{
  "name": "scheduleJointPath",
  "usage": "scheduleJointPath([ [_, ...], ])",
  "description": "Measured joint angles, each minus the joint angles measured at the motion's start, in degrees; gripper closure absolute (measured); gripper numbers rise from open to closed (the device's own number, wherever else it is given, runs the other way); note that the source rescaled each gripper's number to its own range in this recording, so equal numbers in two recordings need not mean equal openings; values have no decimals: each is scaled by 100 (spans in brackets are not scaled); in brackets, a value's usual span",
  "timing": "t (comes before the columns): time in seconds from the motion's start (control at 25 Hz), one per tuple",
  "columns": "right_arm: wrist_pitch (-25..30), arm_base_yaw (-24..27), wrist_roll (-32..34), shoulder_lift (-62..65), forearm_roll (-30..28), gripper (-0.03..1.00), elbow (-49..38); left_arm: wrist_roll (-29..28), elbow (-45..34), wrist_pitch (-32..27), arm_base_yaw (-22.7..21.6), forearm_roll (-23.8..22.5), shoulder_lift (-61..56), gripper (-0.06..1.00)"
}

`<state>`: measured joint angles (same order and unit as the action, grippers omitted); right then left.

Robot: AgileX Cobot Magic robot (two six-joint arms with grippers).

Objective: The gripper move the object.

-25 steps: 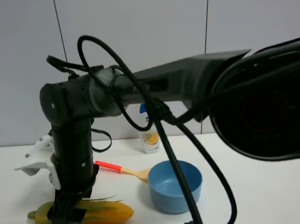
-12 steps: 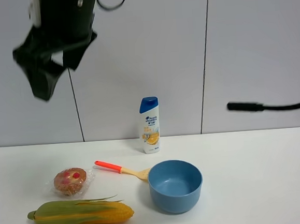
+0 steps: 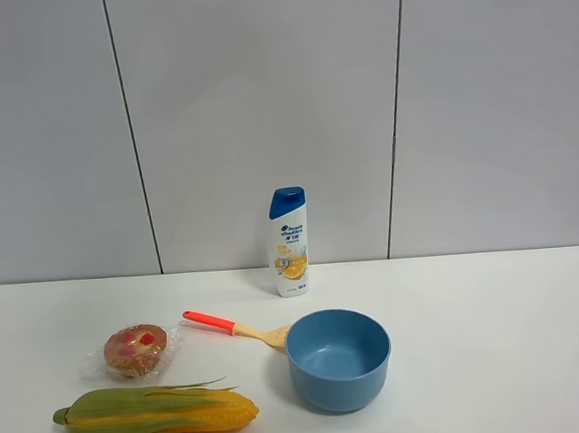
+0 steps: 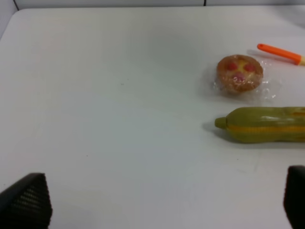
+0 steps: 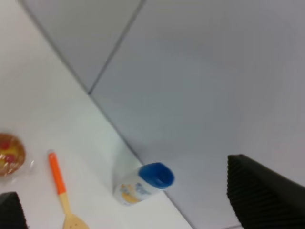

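**A:** Where was the corn cob (image 3: 155,415) at that moment?

**B:** It lay flat on the tabletop (image 3: 500,340). In the high view it was left of the blue bowl (image 3: 339,359) and a little nearer the camera, close to the bowl but not touching it. Nothing had hold of it.

**A:** So neither gripper was on it?

**B:** Neither. No arm showed in the high view at all. In its own wrist view the left gripper (image 4: 162,202) was spread wide, with only bare tabletop between its fingertips and the cob's husk end lying ahead and off to one side. The right gripper (image 5: 121,188) was also wide open and empty. It pointed toward the wall and the shampoo bottle (image 3: 291,241) that stood behind the bowl.

**A:** How far along was the job, then?

**B:** Hard to call. The cob sat free, so either it had been set down and the move was finished, or the pick had not begun. Nothing in view marked a target place, so I couldn't tell which.

**A:** And the other things?

**B:** The wrapped muffin (image 3: 136,350) lay left of the bowl, just beyond the cob. The red-handled spatula (image 3: 233,328) had its wooden blade up against the bowl's left rim. If a move was left to do, I judged the left gripper the better placed to make it.
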<state>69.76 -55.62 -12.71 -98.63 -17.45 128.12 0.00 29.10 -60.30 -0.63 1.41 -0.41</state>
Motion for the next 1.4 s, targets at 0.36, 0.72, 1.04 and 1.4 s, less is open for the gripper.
scheduleJointPath([
  [0.36,-7,469,647,1078,-164,3,-1522,0,0,0,0,0,0,-6],
  [0.72,-3,928,1534,2945,-509,3,-4883,0,0,0,0,0,0,-6],
  [1.04,-3,928,2558,4941,-489,3,-6850,0,0,0,0,0,0,-6],
  [1.4,2,1970,2625,6696,108,3,-7842,0,0,0,0,-6,0,-6],
])
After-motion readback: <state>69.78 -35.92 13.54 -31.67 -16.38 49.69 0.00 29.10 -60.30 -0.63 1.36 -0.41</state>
